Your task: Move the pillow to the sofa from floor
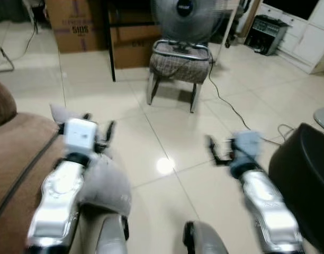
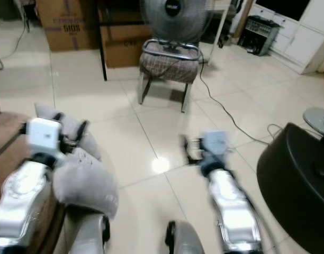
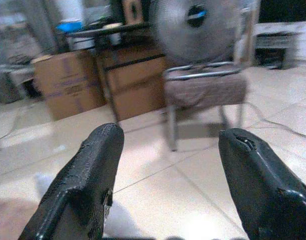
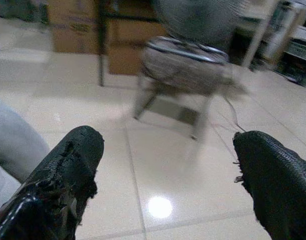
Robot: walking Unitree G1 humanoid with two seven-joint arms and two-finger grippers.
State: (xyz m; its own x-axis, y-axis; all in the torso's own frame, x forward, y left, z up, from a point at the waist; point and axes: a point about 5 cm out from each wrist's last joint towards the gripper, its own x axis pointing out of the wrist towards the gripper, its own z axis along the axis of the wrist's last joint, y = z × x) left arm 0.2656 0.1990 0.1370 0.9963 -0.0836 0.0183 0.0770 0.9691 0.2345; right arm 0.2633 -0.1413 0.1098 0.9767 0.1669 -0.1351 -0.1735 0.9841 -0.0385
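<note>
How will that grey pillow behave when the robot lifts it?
The pillow looks soft and will probably sag around a grip: it bulges and creases under the left arm. It is likely light for its bulk. Its matte fabric should not slip much.

Glossy cream tile floor [image 1: 167, 132] is reflecting an overhead light. Padded metal chair [image 1: 179, 66] is standing ahead, fan [image 1: 186, 18] behind it, cardboard boxes [image 1: 77, 26] sitting beyond, cable [image 1: 231, 108] trailing across tiles, white cabinets [image 1: 310, 37] lining the right.

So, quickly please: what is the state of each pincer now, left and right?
Left pincer: open, holding nothing, above the grey pillow at the sofa edge.
Right pincer: open, empty, above the tile floor.
</note>
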